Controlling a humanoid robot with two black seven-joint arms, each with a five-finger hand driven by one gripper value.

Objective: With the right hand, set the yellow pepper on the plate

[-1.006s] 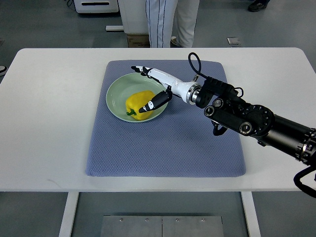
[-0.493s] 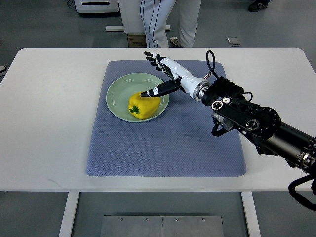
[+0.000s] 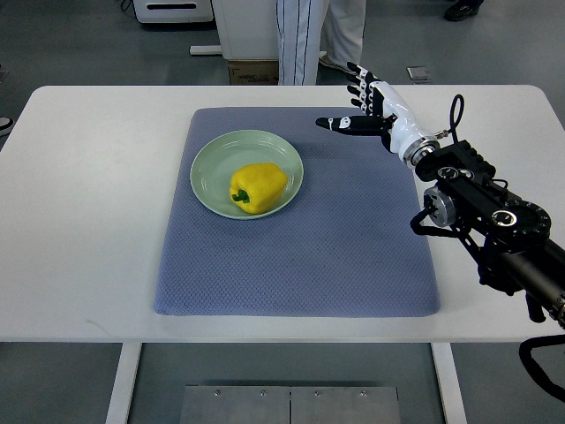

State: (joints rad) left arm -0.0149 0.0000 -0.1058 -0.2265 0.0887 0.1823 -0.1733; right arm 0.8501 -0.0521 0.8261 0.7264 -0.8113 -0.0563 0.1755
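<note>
Yellow pepper [image 3: 257,187] lay on its side in the pale green plate [image 3: 208,167], stem end toward the plate's near-left, body wholly inside the rim. Plate sat on the blue-grey mat [image 3: 300,265], upper left part, mat on the white table [image 3: 88,221]. Right hand [image 3: 369,106] hung over the mat's far right corner, well apart from the plate, fingers spread and thumb stuck out toward the pepper side, nothing in its grip. Judged the placing done, with only the retreat of the arm in hand. To do that well: take the hand up and back toward the right edge, fingers kept splayed so none catches the plate rim, forearm and its looped cable held clear of the mat edge so the cloth, and the plate with it, is not dragged. The pepper looked settled but is rounded; a knock to the plate could roll it. Left hand nowhere in the view. The right arm ran out of the picture at the lower right, so its shoulder end was unseen. A person's legs showed at the far edge, cut off above the knee. Underside of the pepper and its contact with the plate could not be made out.
</note>
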